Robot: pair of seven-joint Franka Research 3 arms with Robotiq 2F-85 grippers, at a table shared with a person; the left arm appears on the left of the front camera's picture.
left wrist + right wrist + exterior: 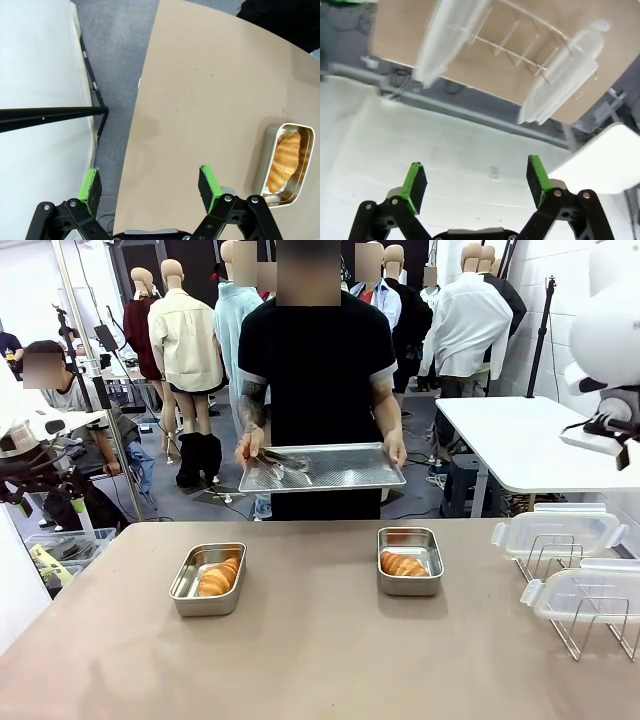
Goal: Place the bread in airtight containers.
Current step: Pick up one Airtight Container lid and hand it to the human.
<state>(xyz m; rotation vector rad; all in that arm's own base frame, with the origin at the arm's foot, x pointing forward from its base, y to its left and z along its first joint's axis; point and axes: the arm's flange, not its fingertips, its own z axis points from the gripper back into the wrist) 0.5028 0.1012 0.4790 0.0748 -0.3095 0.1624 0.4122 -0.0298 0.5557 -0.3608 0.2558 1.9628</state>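
On the table (320,670) we logged a croissant (218,578) in each tin (186,588); lids (555,532) at right, unfitted; left gripper (150,181) and right gripper (476,181) spread, empty.

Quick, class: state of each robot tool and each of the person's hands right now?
Left tool: open, empty.
Right tool: open, empty.
Person's picture-left hand: holding the metal tray.
Person's picture-right hand: holding the same tray.

Left gripper (150,186): jaws wide open, empty, aimed down. Right gripper (476,181): jaws wide open, empty.
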